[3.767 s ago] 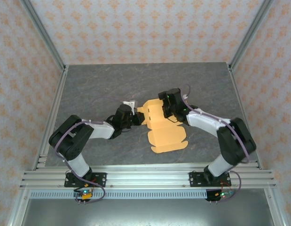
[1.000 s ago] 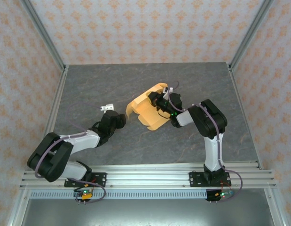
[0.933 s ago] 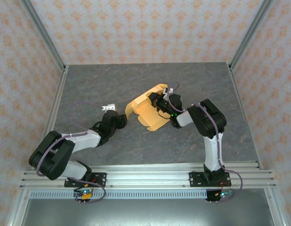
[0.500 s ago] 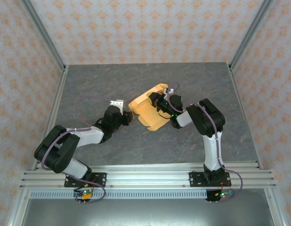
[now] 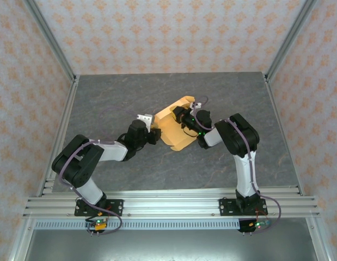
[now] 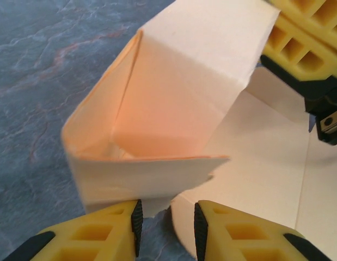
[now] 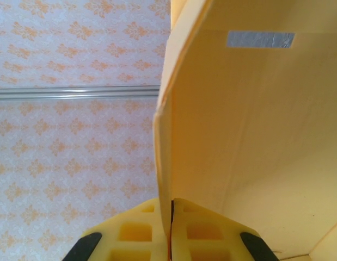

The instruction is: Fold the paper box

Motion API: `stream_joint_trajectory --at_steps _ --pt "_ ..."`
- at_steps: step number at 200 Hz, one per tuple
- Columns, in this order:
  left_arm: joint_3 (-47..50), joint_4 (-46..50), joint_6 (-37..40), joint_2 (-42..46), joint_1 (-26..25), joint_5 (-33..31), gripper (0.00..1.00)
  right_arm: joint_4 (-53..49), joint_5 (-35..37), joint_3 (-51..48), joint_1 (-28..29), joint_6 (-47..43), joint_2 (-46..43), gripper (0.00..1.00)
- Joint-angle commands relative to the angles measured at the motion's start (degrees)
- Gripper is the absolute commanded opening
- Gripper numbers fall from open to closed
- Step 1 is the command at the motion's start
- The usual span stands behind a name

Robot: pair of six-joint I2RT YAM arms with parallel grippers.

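The paper box (image 5: pixel 172 129) is a light orange-tan cardboard sheet, partly folded and tilted up off the table at mid-centre. My right gripper (image 5: pixel 179 115) holds it from the right side. In the right wrist view the gripper (image 7: pixel 171 204) is shut on the edge of an upright box panel (image 7: pixel 255 136). My left gripper (image 5: pixel 152 134) is at the box's left edge. In the left wrist view it (image 6: pixel 167 217) stands open with a narrow gap, and a folded side wall (image 6: pixel 173 109) and a rounded flap edge reach down into that gap. The right gripper's yellow fingers (image 6: pixel 304 32) show at the top right.
The grey stone-patterned table (image 5: pixel 130 92) has free room all round the box. Aluminium posts (image 5: pixel 48 41) and patterned walls enclose it. A metal rail (image 5: pixel 168 204) runs along the near edge by the arm bases.
The left gripper has moved back to the box's left edge, and its jaws have narrowed. The right gripper keeps the box raised, almost still.
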State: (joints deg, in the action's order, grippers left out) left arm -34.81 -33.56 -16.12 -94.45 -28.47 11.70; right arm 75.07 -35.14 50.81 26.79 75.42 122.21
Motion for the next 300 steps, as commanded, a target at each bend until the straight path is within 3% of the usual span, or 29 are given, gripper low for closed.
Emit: stream_joint_trajectory --at_steps 1,15,66,74,80,92,105,125,151,165,204,231,262,300 --pt "-1.69 -1.64 1.35 0.55 -0.36 1.15 0.32 2.28 -0.45 0.02 -0.27 -0.01 1.01 0.08" --pt "0.09 -0.54 1.68 3.5 -0.36 0.47 0.34 2.27 -0.39 -0.25 -0.27 -0.09 0.98 0.07" --pt "10.92 2.0 3.28 16.34 0.76 -8.05 0.55 2.28 -1.29 -0.47 -0.3 -0.78 1.29 0.07" --pt "12.13 1.02 1.75 16.92 1.38 -9.68 0.6 2.27 -1.47 -0.3 -0.26 -0.72 1.51 0.07" --pt "12.6 0.53 0.9 17.03 1.84 -10.45 0.71 2.28 -1.52 -0.23 -0.32 -0.75 1.49 0.07" --pt "12.04 2.69 -1.09 16.93 2.28 -16.0 0.75 2.36 -1.71 -0.09 -0.31 -0.49 1.6 0.07" --pt "12.18 2.28 -1.61 15.74 3.36 -18.29 0.74 2.46 -2.23 -0.14 -0.26 -0.36 1.54 0.07" --pt "13.03 -7.95 1.77 10.11 4.7 -11.69 0.71 2.45 -3.04 -0.18 -0.29 -0.53 1.3 0.07" --pt "7.86 -9.0 5.13 2.59 4.82 -1.83 0.71 2.36 -3.97 -0.44 -0.35 -0.7 1.35 0.07" --pt "6.19 -10.17 6.09 0.52 4.72 0.03 0.71 2.39 -4.52 -0.6 -0.34 -0.8 1.31 0.07" --pt "3.87 -11.45 9.79 -1.68 4.63 0.76 0.68 2.14 -4.92 -1.41 -0.34 -1.15 1.2 0.07" --pt "4.69 -15.12 10.5 -2.49 4.09 3.53 0.59 1.94 -5.01 -1.58 -0.41 -1.32 1.29 0.07" --pt "4.6 -15.24 12.06 -2.75 1.75 1.56 0.43 1.75 -4.98 -1.41 -0.41 -1.23 1.44 0.07" --pt "4.31 -15.66 12.22 -2.02 -0.78 -0.36 0.39 1.72 -4.71 -1.49 -0.36 -0.96 1.42 0.07"
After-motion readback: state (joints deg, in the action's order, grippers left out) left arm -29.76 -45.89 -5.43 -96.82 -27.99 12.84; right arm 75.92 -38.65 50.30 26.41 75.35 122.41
